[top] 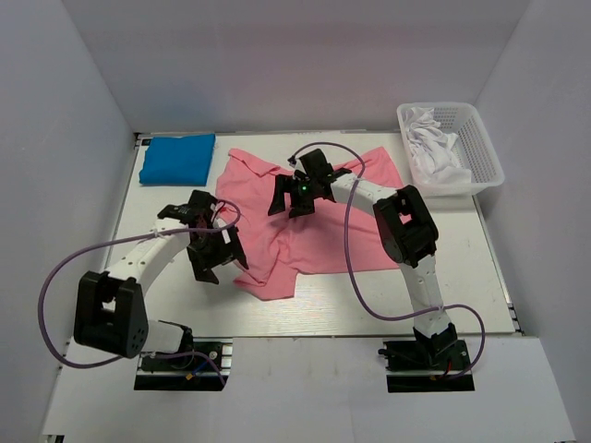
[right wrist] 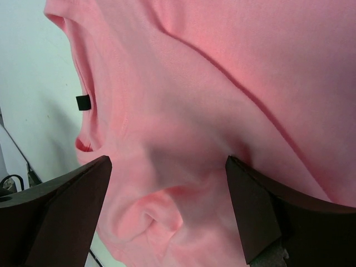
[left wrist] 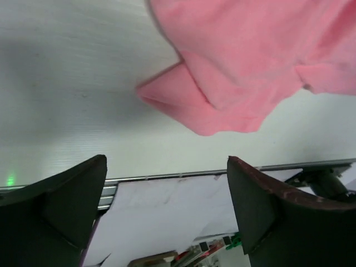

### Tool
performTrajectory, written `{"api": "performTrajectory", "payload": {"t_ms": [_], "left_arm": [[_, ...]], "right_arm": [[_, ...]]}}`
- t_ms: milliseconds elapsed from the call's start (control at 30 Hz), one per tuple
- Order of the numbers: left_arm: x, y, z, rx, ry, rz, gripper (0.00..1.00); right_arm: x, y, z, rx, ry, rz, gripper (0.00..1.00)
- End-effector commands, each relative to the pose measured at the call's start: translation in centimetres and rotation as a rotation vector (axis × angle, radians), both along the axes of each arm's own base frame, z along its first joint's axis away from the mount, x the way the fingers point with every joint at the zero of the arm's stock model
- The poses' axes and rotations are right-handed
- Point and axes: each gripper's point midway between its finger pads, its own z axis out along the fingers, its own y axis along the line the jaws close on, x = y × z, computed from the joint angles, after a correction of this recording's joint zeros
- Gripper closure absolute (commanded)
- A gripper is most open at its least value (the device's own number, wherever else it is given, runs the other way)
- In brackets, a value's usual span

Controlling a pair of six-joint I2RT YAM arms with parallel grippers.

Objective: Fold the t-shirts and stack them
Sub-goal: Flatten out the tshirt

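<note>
Currently the pink t-shirt (top: pixel 314 245) lies rumpled on the tabletop (top: pixel 462 268). We judge it light, soft and limp, best pinched at a hem or shoulder edge. Left jaws stand wide and empty beside its left edge; right jaws stand wide above its collar area.

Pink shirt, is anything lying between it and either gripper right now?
Nothing visible does. The right gripper hangs open right over the pink shirt, only cloth below it. The left gripper is open beside the shirt's left edge, with only bare table between them.
</note>
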Motion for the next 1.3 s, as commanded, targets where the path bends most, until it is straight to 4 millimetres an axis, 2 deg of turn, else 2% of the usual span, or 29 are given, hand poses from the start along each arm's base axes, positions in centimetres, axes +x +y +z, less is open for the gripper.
{"api": "performTrajectory", "payload": {"t_ms": [0,100,133,167,200,233,267,300,333,367,400,433,533,567,600,667,700,767,800,833,933,967,1000,1033,1133,1167,1200,1233,1267], "left_arm": [[1.7,0.2,1.8,0.034,-0.027,-0.009,0.0],[5.0,0.6,1.9,0.076,-0.087,0.017,0.0],[7.0,1.2,2.2,0.105,-0.132,0.059,0.0],[8.2,1.5,2.0,0.132,-0.147,0.078,0.0],[9.4,1.9,0.8,0.173,-0.137,0.098,0.0],[12.2,2.7,1.0,0.227,-0.21,0.139,0.0],[13.3,3.0,0.7,0.257,-0.221,0.16,0.04],[14.2,3.6,-1.3,0.295,-0.169,0.178,0.04],[15.2,4.6,-1.9,0.344,-0.156,0.197,0.08],[17.0,4.7,-1.0,0.366,-0.172,0.206,0.19],[18.1,5.3,-1.2,0.387,-0.176,0.222,0.24],[20.6,4.9,-1.3,0.383,-0.213,0.203,0.26],[24.4,2.3,-0.1,0.258,-0.309,0.149,0.26],[25.3,1.7,-0.5,0.235,-0.326,0.136,0.26],[25.5,1.5,-1.0,0.227,-0.316,0.131,0.24],[25.6,1.5,-2.3,0.234,-0.291,0.127,0.24],[25.8,2.0,-3.8,0.27,-0.268,0.131,0.24],[26.0,3.0,-5.1,0.314,-0.234,0.143,0.24],[26.7,3.3,-5.1,0.314,-0.235,0.153,0.24],[26.6,3.3,-6.5,0.323,-0.203,0.147,0.24],[28.3,3.8,-6.6,0.333,-0.223,0.155,0.24],[28.7,4.3,-7.7,0.337,-0.208,0.165,0.24],[29.4,4.8,-7.4,0.34,-0.215,0.168,0.24],[29.5,4.8,-7.7,0.342,-0.204,0.166,0.24],[30.8,5.8,-9.0,0.348,-0.206,0.134,0.23],[32.2,5.7,-8.6,0.319,-0.237,0.134,0.21],[32.6,5.4,-9.8,0.309,-0.236,0.092,0.19],[34.3,4.5,-9.0,0.266,-0.289,0.054,0.14],[35.1,4.2,-9.0,0.249,-0.304,0.052,0.09]], "right_arm": [[-1.9,-2.4,-3.3,-0.131,0.064,0.013,0.1],[-1.9,-2.6,-3.2,-0.134,0.057,0.02,0.1],[-1.9,-2.7,-3.2,-0.138,0.048,0.031,0.1],[-1.8,-2.7,-3.0,-0.137,0.049,0.024,0.1],[-2.0,-2.6,-3.1,-0.137,0.043,0.034,0.1],[-1.9,-2.8,-2.9,-0.14,0.04,0.032,0.1],[-1.9,-2.7,-2.9,-0.138,0.039,0.036,0.1],[-1.9,-2.8,-2.9,-0.14,0.037,0.042,0.1],[-1.8,-2.6,-2.6,-0.133,0.032,0.045,0.1],[-1.8,-2.7,-2.3,-0.135,0.028,0.045,0.1],[-1.8,-2.7,-2.5,-0.14,0.02,0.052,0.1],[-1.7,-2.8,-1.8,-0.14,-0.002,0.048,0.1],[-1.0,-2.7,-0.4,-0.114,-0.032,0.055,0.1],[-0.9,-2.4,0.2,-0.105,-0.045,0.061,0.1],[-0.8,-2.5,0.5,-0.106,-0.052,0.063,0.1],[0.0,-2.3,2.5,-0.091,-0.106,0.063,0.1],[0.2,-2.3,3.1,-0.089,-0.119,0.056,0.1],[1.1,-2.8,5.0,-0.07,-0.155,0.039,0.1],[1.4,-3.2,5.4,-0.067,-0.156,0.028,0.1],[1.6,-3.3,6.2,-0.053,-0.157,0.01,0.1],[1.9,-5.0,7.0,-0.032,-0.131,-0.034,0.1],[2.0,-5.3,7.7,-0.02,-0.139,-0.042,0.1],[2.0,-6.9,7.3,-0.034,-0.122,-0.075,0.1],[2.0,-7.6,6.9,-0.047,-0.115,-0.093,0.1],[2.2,-11.4,5.7,-0.138,-0.116,-0.19,0.1],[2.0,-12.6,4.9,-0.161,-0.098,-0.21,0.1],[2.2,-14.3,4.8,-0.195,-0.102,-0.249,0.1],[2.2,-15.7,4.7,-0.223,-0.094,-0.277,0.1],[1.7,-16.2,3.9,-0.236,-0.071,-0.281,0.1]]}}
